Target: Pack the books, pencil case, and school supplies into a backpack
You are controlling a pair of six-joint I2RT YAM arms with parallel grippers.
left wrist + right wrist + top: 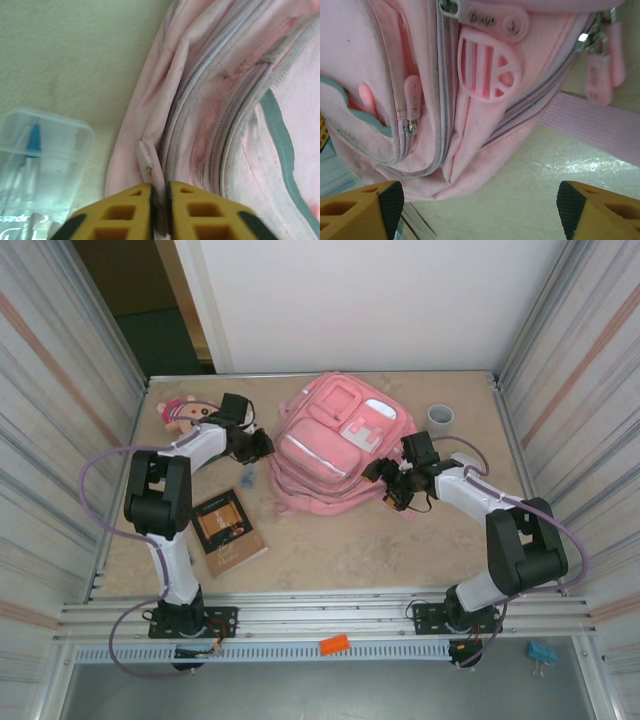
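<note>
Pink fabric of the backpack (335,445), at the far middle of the table (420,550), is pinched at its left seam in my left gripper (160,197). My right gripper (480,200) gapes, empty, just off its right side. The book (228,530) lies nearer the left arm (160,500).

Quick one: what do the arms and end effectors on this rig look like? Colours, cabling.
Both the left arm and right arm have white links, black joint housings and black bases. A lilac cable loops beside each. The left end effector and right end effector have yellow-orange fingers with cut-out windows and black tips.
</note>
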